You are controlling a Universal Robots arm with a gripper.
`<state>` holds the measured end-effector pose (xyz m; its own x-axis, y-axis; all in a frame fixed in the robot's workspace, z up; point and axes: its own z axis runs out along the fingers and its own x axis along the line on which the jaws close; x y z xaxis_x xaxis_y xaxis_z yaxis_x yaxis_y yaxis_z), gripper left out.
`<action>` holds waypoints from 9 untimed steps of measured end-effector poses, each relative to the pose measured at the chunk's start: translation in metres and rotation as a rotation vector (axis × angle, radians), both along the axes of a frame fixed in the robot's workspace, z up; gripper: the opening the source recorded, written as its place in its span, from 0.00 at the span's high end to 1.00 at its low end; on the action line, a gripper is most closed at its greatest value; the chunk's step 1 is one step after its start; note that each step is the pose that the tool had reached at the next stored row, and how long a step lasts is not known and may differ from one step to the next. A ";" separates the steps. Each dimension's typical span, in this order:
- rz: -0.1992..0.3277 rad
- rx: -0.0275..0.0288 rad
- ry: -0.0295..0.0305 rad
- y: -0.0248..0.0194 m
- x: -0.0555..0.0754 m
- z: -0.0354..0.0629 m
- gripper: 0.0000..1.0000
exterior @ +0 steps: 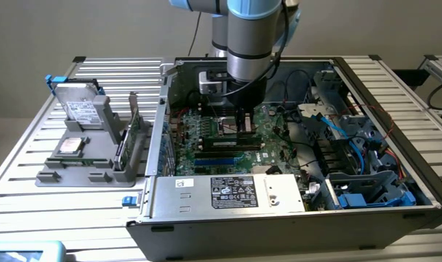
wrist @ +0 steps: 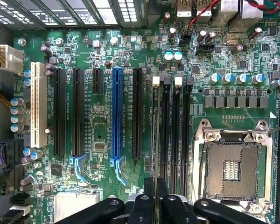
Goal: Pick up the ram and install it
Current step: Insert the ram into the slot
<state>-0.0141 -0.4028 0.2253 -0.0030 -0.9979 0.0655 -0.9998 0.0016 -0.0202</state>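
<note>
One ram stick, held edge-on above the motherboard.
Nearest the wrist camera, the gripper (wrist: 155, 205) is clenched on the ram (wrist: 155, 140). Its thin edge runs parallel to the memory slots (wrist: 176, 130), with the blue slot (wrist: 116, 116) to one side, presumably because a stick must meet a slot along its full length. In the exterior view it hangs at mid-frame inside the case (exterior: 425, 180). The label (exterior: 234, 192) on the power supply (exterior: 279, 194), at lower centre, is too small to read.

The arm (exterior: 246, 33) is posed upright with the wrist pointed straight down; the claw (exterior: 242, 128) is carried at its six o'clock, fingers (wrist: 148, 193) drawn nearly together.
</note>
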 end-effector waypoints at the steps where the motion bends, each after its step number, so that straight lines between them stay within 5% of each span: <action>1: 0.000 -0.0003 0.0001 0.0001 0.000 -0.0003 0.86; 9: -0.003 -0.0024 -0.0012 0.0011 -0.001 -0.0009 0.86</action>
